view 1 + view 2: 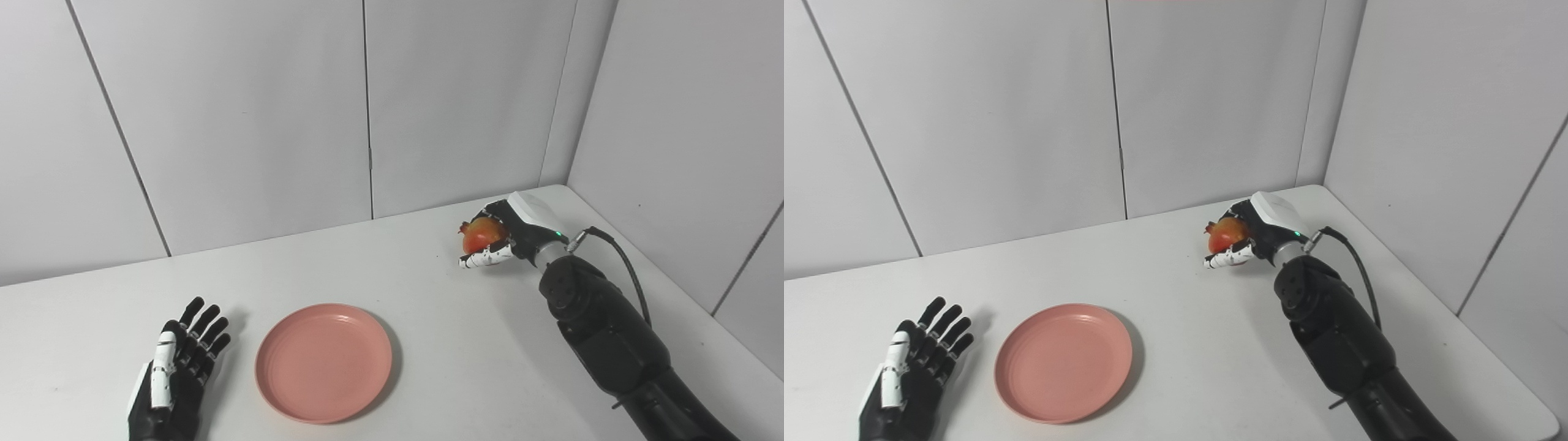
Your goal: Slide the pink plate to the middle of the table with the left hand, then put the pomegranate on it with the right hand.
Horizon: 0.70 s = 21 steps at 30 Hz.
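A pink plate (323,362) lies flat on the white table (429,318), left of centre near the front edge. My left hand (177,373) rests open on the table just left of the plate, fingers spread, not touching it. A red-orange pomegranate (484,234) is at the back right, with my right hand (508,239) shut on it; the thumb runs under the fruit and the fingers wrap its far side. Whether the fruit still touches the table is unclear.
Grey wall panels close off the back and the right side. A black cable (625,263) loops from my right wrist. The table's right edge (1488,355) runs close beside my right forearm.
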Each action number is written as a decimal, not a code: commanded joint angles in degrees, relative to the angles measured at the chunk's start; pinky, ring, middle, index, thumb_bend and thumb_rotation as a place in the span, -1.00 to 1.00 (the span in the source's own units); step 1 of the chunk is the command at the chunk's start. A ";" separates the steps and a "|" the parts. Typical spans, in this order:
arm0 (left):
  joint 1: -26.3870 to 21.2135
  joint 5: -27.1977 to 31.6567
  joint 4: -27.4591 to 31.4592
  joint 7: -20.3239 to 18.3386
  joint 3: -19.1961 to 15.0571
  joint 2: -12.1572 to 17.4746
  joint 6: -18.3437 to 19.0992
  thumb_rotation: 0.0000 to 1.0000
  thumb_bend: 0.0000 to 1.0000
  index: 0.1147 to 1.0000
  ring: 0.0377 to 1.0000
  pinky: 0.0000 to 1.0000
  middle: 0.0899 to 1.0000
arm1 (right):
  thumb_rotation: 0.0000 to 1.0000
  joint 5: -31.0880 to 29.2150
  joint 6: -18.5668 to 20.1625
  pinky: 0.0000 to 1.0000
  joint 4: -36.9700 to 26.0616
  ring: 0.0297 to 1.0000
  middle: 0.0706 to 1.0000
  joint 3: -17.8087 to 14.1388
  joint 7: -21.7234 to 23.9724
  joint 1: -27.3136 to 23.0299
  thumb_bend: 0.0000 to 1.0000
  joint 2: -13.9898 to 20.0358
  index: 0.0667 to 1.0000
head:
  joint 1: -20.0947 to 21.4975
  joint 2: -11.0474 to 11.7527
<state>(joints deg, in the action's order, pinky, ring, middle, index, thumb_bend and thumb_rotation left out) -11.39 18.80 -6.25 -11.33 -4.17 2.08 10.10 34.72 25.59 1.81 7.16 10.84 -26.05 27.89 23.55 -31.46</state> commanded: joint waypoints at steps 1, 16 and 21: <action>0.17 -0.97 0.90 0.57 0.69 -0.45 -0.04 1.00 -0.27 0.77 0.79 0.81 0.79 | -0.81 0.12 0.15 -0.36 -4.13 -0.31 -0.24 -0.50 0.15 -2.11 -0.21 0.59 -0.20 | -0.82 -0.15; 0.71 -5.73 3.75 4.34 2.86 -3.21 0.77 1.00 -0.22 0.76 0.78 0.78 0.78 | -0.80 0.59 -0.79 -0.42 -16.48 -0.34 -0.25 4.45 5.96 -3.91 -0.18 -4.37 -0.15 | -7.47 -1.42; 0.84 -7.06 4.31 4.79 3.76 -3.77 -0.18 1.00 -0.23 0.77 0.79 0.80 0.80 | -0.82 0.66 -3.20 -0.45 -16.39 -0.38 -0.29 7.07 5.84 -5.10 -0.15 -6.70 -0.19 | -10.71 -2.09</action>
<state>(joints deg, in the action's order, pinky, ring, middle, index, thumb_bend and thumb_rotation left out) -10.30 12.28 -3.01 -6.77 -0.93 -1.01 10.35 34.78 25.31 -12.64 14.29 17.48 -27.79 21.33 13.97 -33.22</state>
